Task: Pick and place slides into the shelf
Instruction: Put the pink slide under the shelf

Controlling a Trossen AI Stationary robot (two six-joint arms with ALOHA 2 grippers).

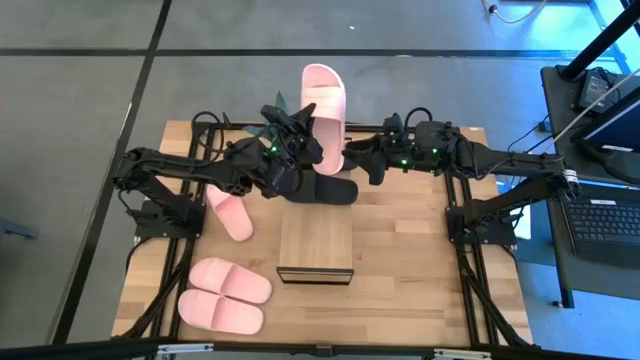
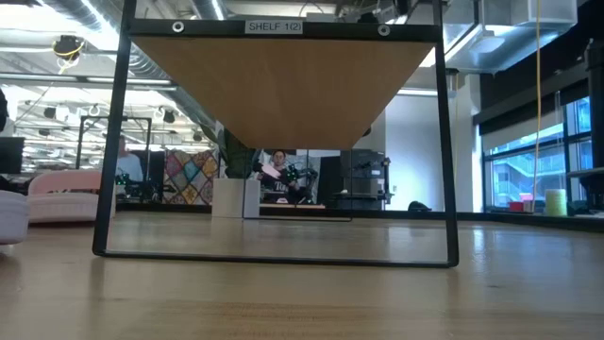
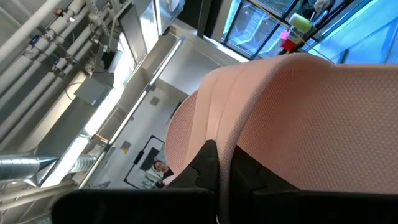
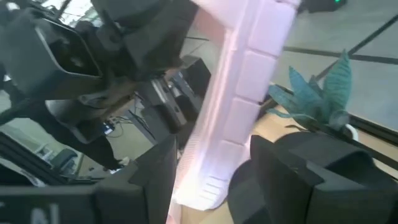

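Observation:
A pale pink slide is held up over the table's far edge, with my left gripper shut on it. My right gripper is open; its fingers stand on either side of the slide's lower end, which shows edge-on with the ribbed sole. A black slide lies on top of the shelf below both grippers. Another pink slide lies under my left arm, and two more lie side by side at the near left. The shelf stands at the near middle. My left gripper pinches a thin pink edge of the slide between its two shut fingers. The textured pink surface fills the right part of its wrist view, so I cannot tell which part it is. The slide is lifted clear of the table and points toward the far edge. My right gripper's fingers flank the slide's lower end, coming level from the table's right. One finger is close against the pink edge. Whether it touches, I cannot tell.
A teal artificial plant stands at the far edge behind the grippers. The shelf's dark frame and plank top fill the low view. A laptop sits on a stand right of the table. People show in the room beyond.

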